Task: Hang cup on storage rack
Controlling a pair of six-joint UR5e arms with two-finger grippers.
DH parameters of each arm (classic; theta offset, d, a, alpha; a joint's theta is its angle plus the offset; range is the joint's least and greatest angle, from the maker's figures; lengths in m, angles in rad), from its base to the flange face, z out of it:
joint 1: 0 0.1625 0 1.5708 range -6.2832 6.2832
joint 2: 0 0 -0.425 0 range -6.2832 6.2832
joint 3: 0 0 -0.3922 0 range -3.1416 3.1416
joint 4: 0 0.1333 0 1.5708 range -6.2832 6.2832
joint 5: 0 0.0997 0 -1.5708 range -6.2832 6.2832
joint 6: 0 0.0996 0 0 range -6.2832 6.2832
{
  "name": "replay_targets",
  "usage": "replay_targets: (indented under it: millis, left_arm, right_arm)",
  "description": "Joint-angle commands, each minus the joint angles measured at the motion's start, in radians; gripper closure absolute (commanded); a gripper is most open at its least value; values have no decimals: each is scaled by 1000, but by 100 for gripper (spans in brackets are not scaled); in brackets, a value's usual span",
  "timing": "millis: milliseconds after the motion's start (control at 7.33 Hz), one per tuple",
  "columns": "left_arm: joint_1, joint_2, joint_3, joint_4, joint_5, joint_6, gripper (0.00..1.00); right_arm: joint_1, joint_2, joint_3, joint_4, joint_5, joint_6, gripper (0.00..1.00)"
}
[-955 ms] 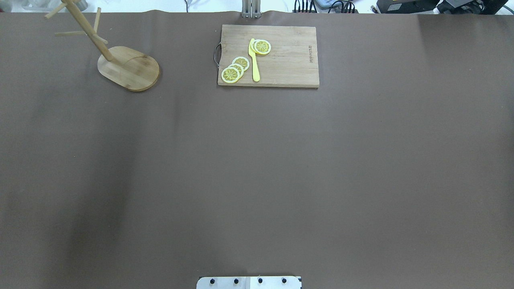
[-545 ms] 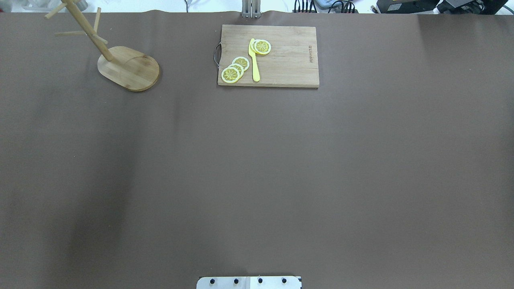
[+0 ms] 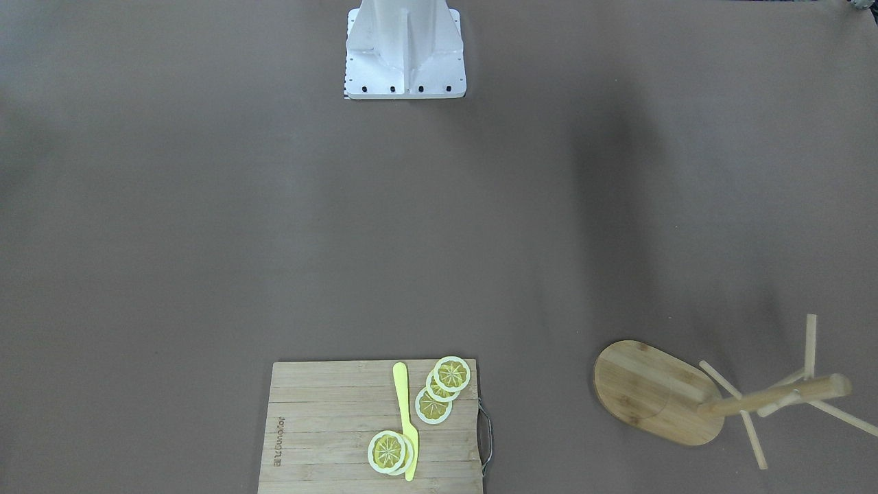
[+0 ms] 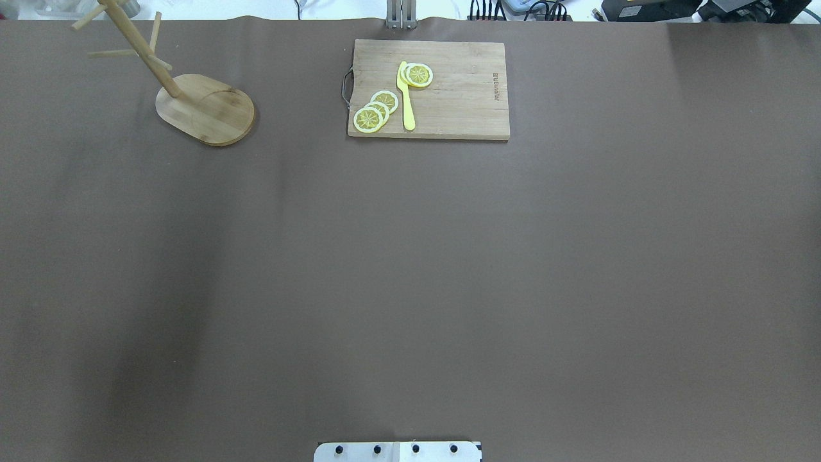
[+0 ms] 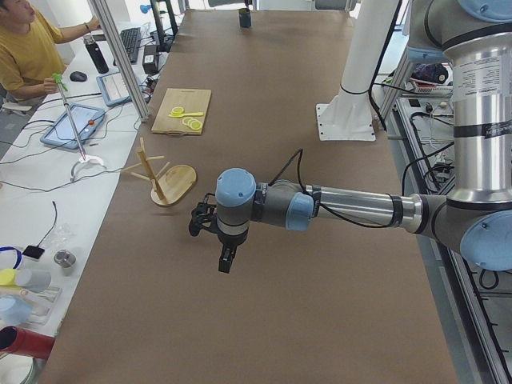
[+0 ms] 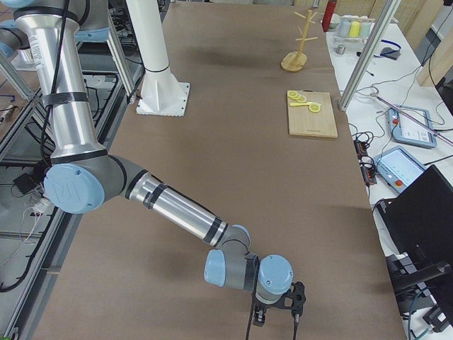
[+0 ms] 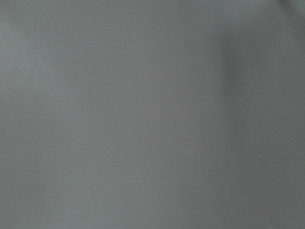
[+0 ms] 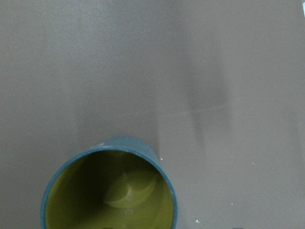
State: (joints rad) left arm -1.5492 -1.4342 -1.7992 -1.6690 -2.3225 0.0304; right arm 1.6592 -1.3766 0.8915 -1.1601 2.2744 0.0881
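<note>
Cup [image 8: 109,191] upright beneath my right wrist
My left pincer [image 5: 227,260]: open or closed, I cannot tell; right pincer [image 6: 277,316]: open.

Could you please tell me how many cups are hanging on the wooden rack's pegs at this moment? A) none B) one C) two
A: every peg of the storage rack is bare in the overhead and front-facing views, and the cup is on the table away from it, its open mouth towards the right wrist camera.
</note>
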Motion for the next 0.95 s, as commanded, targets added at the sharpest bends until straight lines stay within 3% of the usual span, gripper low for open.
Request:
replay_targets:
  millis: [0,136,273,409,545,818]
  left_arm:
    - [0,0,-6,0,0,-1,2]
    - [0,1,-14,2,0,-1,2]
    - [-2,3,-26,3,0,-1,2]
    - [-2,3,-25,3,0,-1,2]
    - [-3,3,-25,3,0,-1,2]
    - [-3,4,-29,2,0,-1,2]
  right_arm:
    - [-50,1,-41,104,-25,80,14]
    - [-50,-1,-39,109,-36,88,26]
    - [-50,-1,-39,111,-35,88,52]
    - [-50,-2,-36,111,-35,88,91]
    - [-50,-1,-33,109,-35,88,100]
    - [-50,-1,22,105,-24,88,100]
